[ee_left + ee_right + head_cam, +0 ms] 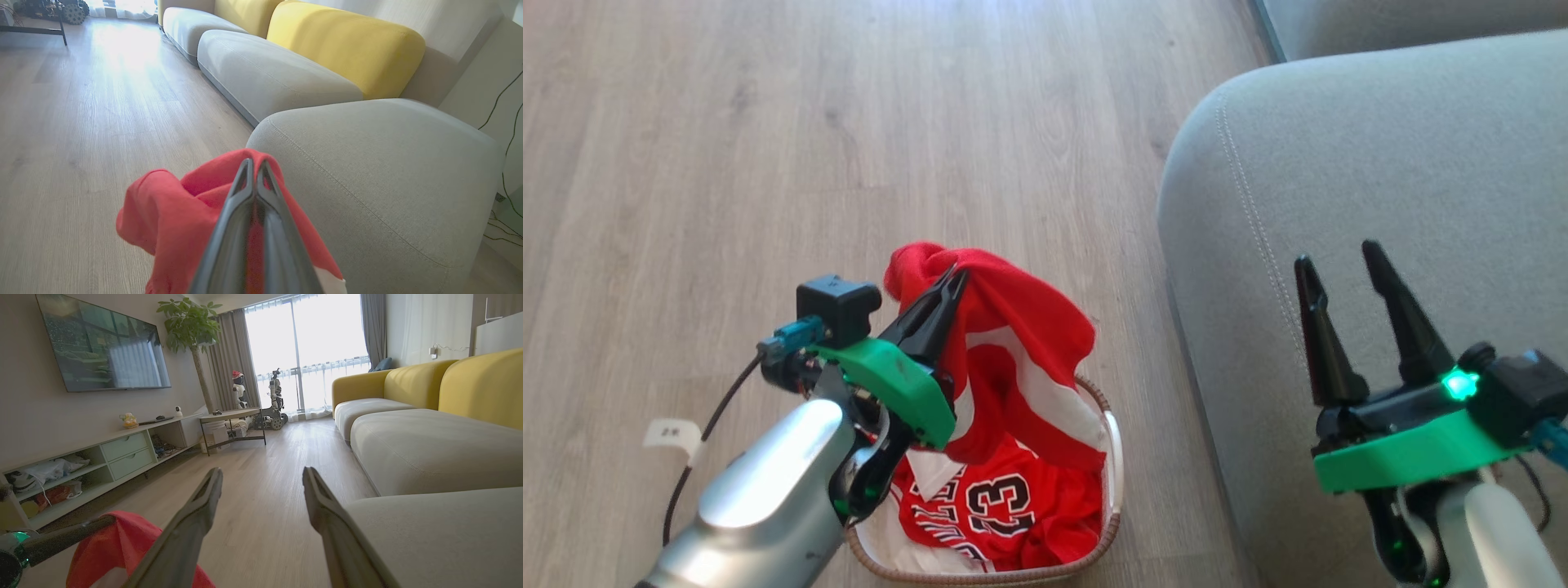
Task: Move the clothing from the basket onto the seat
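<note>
Head view: jersey (1001,510) in basket (1113,465)

Red clothing (1021,318) with white stripes, black-and-white 23; white basket (1112,457), brown rim; grey seat (1380,163).

Open wood floor (768,163) extends left of and beyond the basket (1112,457); approach from those sides is unobstructed. On the right, the seat (1380,204) stands near the basket, leaving a narrow floor strip between them. The seat top presents a broad open surface. The right end effector (1338,255) hovers above its near part, fingers spread. The clothing (1021,327) gripped in the closed left end effector (954,276) hangs over the basket opening, blocking much of the access from above.
</note>
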Available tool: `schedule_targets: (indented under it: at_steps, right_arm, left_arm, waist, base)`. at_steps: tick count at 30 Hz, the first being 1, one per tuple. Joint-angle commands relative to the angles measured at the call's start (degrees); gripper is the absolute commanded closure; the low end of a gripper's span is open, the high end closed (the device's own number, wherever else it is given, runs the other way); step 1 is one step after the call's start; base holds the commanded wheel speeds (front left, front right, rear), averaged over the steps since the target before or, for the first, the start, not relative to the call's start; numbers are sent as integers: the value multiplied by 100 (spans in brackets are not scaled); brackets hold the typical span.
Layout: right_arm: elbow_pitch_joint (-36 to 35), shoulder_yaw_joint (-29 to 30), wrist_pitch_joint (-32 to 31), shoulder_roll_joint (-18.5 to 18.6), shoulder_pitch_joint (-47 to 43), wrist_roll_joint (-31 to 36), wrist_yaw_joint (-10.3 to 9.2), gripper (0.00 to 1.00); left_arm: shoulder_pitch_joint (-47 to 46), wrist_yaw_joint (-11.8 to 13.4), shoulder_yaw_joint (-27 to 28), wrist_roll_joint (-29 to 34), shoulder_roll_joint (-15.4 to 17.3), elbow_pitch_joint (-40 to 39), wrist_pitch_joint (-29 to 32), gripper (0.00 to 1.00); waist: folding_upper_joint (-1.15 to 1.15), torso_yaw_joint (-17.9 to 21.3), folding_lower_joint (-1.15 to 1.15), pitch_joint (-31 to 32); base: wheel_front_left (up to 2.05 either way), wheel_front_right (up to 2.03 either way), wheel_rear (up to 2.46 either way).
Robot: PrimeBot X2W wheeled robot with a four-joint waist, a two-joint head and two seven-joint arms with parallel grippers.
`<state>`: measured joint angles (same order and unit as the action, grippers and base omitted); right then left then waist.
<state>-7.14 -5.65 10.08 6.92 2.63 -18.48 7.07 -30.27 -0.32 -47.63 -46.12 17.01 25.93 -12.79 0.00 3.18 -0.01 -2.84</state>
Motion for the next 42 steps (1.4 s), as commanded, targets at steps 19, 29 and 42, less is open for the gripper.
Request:
schedule_targets:
  at_steps: [19,29,42]
  right_arm:
    - [223,-876,189,61,-170,-256,42,0]
    - [113,-1396,221,204,42,-447,42,0]
    - [719,-2552,-52,158,1076,-713,42,0]
  left_arm:
    - [-966,695,553,137,732,-2245,793,100]
    - [-930,752,516,117,730,-2307,828,100]
    - [-995,656,303,150,551,-2199,850,100]
  waist:
    - [0,-135,1,264]
    - [0,-95,1,278]
    - [0,-234,1,310]
  base:
    - [0,0,0]
    - [0,0,0]
    - [0,0,0]
